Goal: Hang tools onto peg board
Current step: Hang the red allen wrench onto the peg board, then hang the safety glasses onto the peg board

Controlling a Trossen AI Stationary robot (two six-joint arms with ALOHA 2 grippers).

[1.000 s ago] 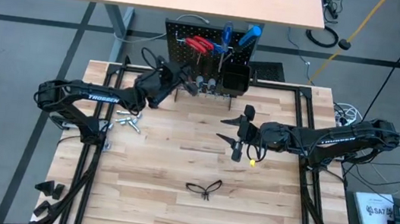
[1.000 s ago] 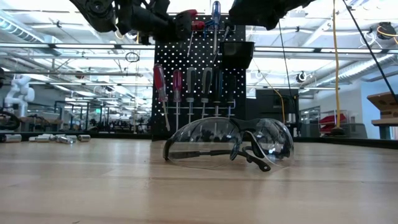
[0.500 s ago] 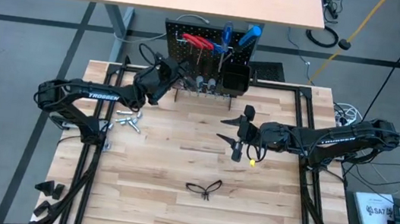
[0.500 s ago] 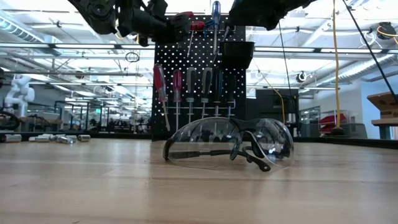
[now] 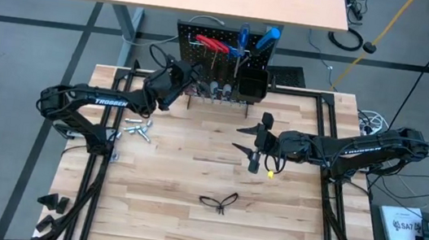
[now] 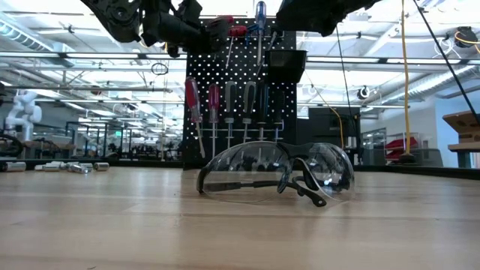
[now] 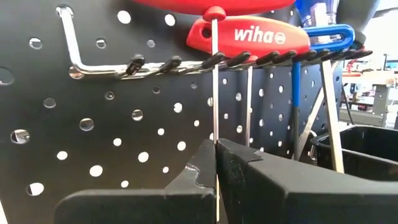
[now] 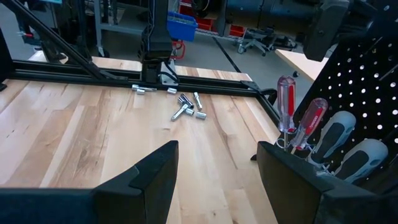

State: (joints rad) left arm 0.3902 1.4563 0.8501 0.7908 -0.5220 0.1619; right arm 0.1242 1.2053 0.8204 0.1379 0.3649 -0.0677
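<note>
Right now the job is about the peg board, the tall black panel standing at the far edge of the table. Lots of tools already hang on it.

The left gripper is up against the board's front, and its jaws are pressed together on the thin metal shaft of a red-handled hex key. I think this is the hanging step: the red handle sits up by the pale hook with its row of notches (I cannot tell if it rests in a notch yet).

The key's long line runs straight up and down. Its red handle lies crosswise at the top, and the shaft points down toward the table.

Next, I think the shaft has to sit in a notch so the handle catches on the hook. Then the jaws can let go slowly and back away without bumping the other red hex key beside it.

The right gripper waits over the middle of the table with its jaws spread and nothing in them.

The glasses lie on the table near the front. Small silver pieces lie on the left side.
</note>
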